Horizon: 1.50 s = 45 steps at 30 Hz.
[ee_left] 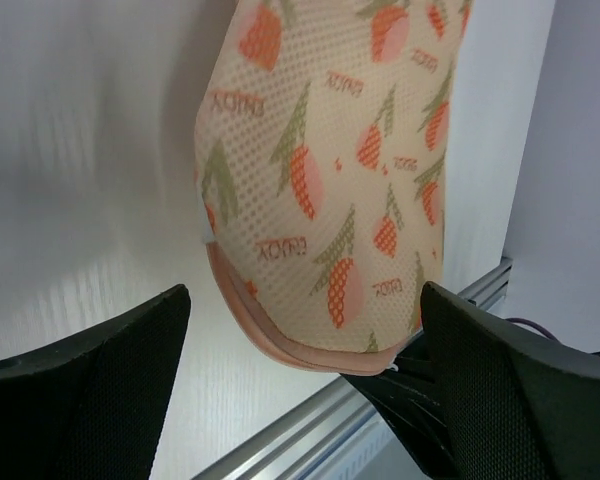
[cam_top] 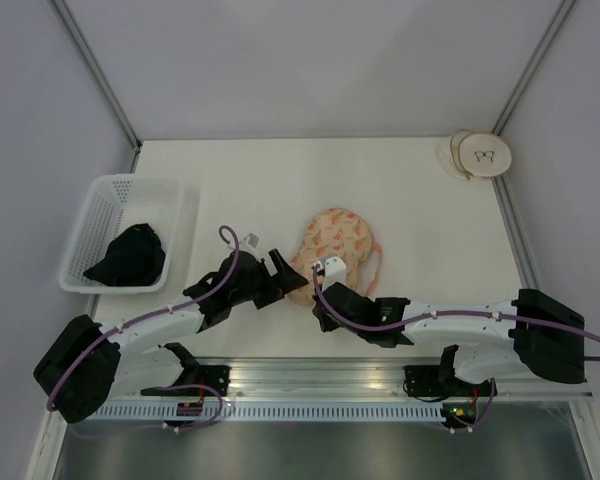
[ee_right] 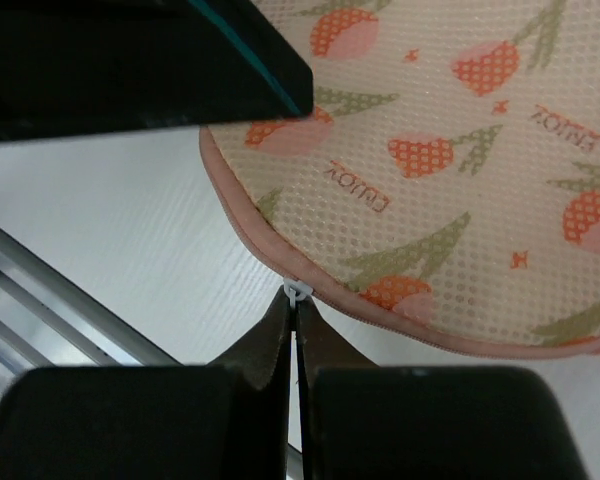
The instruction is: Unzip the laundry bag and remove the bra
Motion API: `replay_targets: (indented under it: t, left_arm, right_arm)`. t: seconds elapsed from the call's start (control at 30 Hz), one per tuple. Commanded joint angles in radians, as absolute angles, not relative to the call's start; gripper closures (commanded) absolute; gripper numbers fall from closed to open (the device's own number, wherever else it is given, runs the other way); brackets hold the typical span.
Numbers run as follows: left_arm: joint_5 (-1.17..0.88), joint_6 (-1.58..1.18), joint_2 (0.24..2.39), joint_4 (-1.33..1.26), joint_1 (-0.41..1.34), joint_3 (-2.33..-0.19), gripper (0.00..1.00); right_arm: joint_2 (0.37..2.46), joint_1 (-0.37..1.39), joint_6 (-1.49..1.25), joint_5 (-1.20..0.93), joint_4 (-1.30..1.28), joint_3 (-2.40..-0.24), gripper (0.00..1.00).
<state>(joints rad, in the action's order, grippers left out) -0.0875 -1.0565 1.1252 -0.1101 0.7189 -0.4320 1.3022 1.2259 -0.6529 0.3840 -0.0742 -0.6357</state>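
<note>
**Zip pull pinched, bag's contents out of sight**

The laundry bag [cam_top: 340, 240] lies near the desk's middle, its pink zip trim toward the near edge. The right gripper [ee_right: 294, 305] is clenched on the small white zip pull [ee_right: 296, 291]. The left gripper [ee_left: 302, 300] is released, fingers spread wide at the bag's edge; whether they touch it is unclear. The mesh hides whatever is inside. A dark shape [ee_right: 130, 60], cut off, covers the right wrist view's upper left corner.
</note>
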Motion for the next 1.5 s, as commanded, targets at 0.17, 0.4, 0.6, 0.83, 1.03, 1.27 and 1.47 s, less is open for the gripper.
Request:
replay_targets:
  t: [0.17, 0.4, 0.6, 0.83, 1.03, 1.27, 1.47]
  left_arm:
    - [-0.069, -1.319, 1.176, -0.212, 0.822, -0.379, 0.07]
    - [-0.009, -1.339, 1.235, -0.273, 0.822, -0.397, 0.75]
    - [0.031, -1.272, 1.227, -0.18, 0.804, -0.452, 0.98]
    - [0.005, -1.097, 1.169, -0.091, 0.73, -0.474, 0.98]
    - [-0.118, -0.945, 1.186, -0.048, 0.626, -0.517, 0.98]
    - [-0.297, -0.714, 1.448, -0.095, 0.554, -0.766, 0.98]
    - [-0.292, -0.759, 1.674, -0.15, 0.546, -0.922, 0.31]
  right_arm:
    - [1.331, 1.203, -0.604, 0.269, 0.115, -0.62, 1.0]
    - [1.338, 1.203, -0.6, 0.244, 0.083, -0.621, 1.0]
    - [1.321, 1.201, -0.614, 0.279, -0.035, -0.621, 1.0]
    - [1.335, 1.151, -0.722, 0.413, -0.27, -0.629, 1.0]
    - [1.29, 1.043, -0.77, 0.515, -0.344, -0.623, 1.0]
    - [1.27, 1.016, -0.686, 0.457, -0.27, -0.624, 1.0]
    - [1.31, 1.016, -0.681, 0.388, -0.183, -0.629, 1.0]
